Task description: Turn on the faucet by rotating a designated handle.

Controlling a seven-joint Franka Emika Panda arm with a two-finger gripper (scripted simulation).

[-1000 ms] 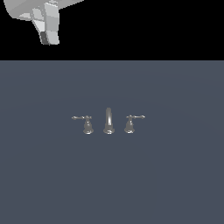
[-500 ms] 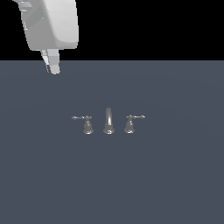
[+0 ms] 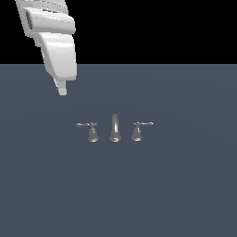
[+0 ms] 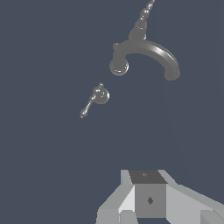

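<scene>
Faucet handle (image 3: pixel 88 127) on the exterior view's left of the arched spout (image 3: pixel 115 128), lever pointing outward, untouched. Gripper (image 3: pixel 62 89) well apart, up toward the left; opening impossible to tell, nothing held.

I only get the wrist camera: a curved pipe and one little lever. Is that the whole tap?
Observer: No. The exterior view shows the whole faucet: the handle on one side of the spout and a matching second handle on the other.
Operator: Is the claw touching anything?
Observer: No. The gripper hangs apart from the handle, above it and towards the exterior view's left.
</scene>
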